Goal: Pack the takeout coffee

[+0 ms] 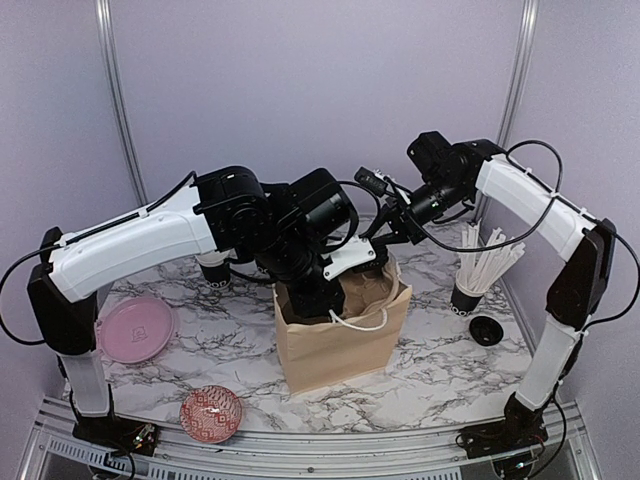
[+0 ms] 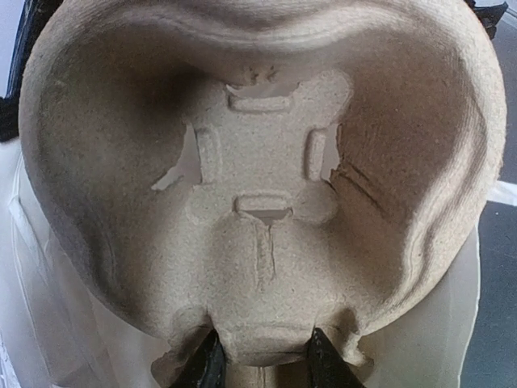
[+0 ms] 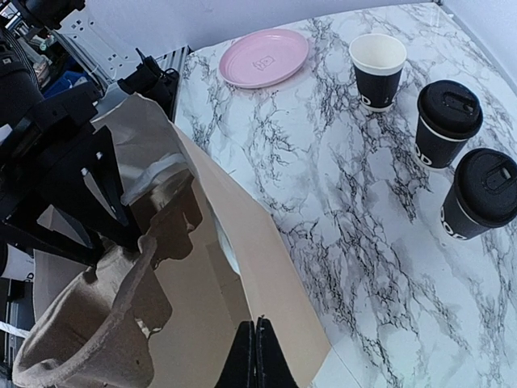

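Left claw: Your left gripper [image 2: 262,364] is partly closed, with its two black fingers pinching the middle of the pulp cup carrier [image 2: 258,186]. It holds the carrier at the middle so the cup pockets stay free.

Carrier: In the right wrist view the carrier [image 3: 105,323] hangs at the mouth of the brown paper bag [image 1: 340,340]. It looks like you are lowering it in. I think it goes in first so the cups have a bed to sit in.

Right claw: Your right gripper [image 3: 255,356] is shut tight, its fingers pressed flat together. It sits right at the bag's far wall. I cannot tell if it has the paper pinched between its fingers or just rests against it. I guess it is there to keep the bag steady and open.

Coffee cups: The takeout coffee is still out on the marble table [image 3: 339,186], well apart from the bag. One open cup [image 3: 377,69] stands near the pink plate [image 3: 264,57]. Two cups with black lids [image 3: 447,121] [image 3: 485,192] stand side by side. They are upright, so nothing spills.

Other things: A black cup of white straws [image 1: 480,270] and a loose black lid [image 1: 486,330] sit by your right arm. A red patterned bowl [image 1: 211,412] is near the front edge.

Step now: The carrier is going in. No coffee is packed yet.

Watch out: The bag is soft. A push from the carrier could tip it or fold a wall in.
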`<action>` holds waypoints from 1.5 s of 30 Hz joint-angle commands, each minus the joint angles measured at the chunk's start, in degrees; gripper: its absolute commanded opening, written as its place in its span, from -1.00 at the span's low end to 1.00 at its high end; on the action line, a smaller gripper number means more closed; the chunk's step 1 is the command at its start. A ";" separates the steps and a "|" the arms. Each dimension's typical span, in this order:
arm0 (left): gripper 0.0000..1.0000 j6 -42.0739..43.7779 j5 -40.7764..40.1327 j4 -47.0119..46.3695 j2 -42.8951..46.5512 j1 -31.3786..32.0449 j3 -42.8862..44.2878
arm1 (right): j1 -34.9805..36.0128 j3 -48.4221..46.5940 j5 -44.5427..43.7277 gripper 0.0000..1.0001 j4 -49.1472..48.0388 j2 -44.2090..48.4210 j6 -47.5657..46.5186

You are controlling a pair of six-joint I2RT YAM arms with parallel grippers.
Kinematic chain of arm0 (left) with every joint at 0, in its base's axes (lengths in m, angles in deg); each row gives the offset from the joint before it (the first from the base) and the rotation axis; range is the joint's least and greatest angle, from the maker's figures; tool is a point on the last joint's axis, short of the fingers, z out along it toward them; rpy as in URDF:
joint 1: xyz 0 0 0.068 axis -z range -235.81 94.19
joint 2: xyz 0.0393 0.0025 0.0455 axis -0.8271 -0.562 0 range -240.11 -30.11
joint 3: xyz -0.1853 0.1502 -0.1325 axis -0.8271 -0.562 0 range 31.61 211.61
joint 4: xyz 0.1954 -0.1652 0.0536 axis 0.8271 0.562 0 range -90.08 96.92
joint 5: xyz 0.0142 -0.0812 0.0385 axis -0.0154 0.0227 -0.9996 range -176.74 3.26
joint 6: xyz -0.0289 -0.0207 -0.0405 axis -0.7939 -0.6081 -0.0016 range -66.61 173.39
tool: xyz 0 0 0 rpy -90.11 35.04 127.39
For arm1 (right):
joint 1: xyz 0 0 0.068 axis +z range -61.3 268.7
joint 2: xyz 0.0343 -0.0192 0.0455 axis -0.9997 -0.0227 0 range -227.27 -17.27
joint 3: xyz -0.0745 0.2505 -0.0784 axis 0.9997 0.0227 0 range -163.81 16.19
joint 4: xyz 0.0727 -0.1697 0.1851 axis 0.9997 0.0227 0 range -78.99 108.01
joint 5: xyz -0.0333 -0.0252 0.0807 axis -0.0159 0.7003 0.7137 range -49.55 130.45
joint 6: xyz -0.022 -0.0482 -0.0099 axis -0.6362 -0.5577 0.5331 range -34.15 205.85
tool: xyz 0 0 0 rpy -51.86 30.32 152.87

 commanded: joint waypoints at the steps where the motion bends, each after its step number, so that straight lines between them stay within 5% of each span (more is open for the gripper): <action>1: -0.33 -3.75 -2.52 3.63 -0.31 0.09 -1.13 | 0.36 -0.07 0.30 -1.00 -0.20 1.16 1.07; 8: -0.33 -7.89 -2.23 5.07 -0.39 -0.16 -3.50 | 0.27 0.15 1.09 -0.82 0.79 2.26 0.98; 12: -0.33 -8.59 -1.29 5.50 -0.93 -0.61 -4.92 | -2.26 -2.80 2.73 -0.30 1.72 3.01 1.67; 16: -0.32 -8.62 -0.64 5.69 -2.06 -0.88 -5.42 | -7.90 -4.46 7.22 -0.07 2.21 4.23 1.04; 26: -0.32 -9.03 -0.11 5.89 -5.33 -1.85 -7.65 | -9.32 4.05 2.27 -0.04 -3.74 6.73 1.16; 45: -0.18 -7.61 0.67 3.92 -13.99 -1.89 -6.75 | -9.33 5.08 1.16 -0.04 -4.94 6.92 1.34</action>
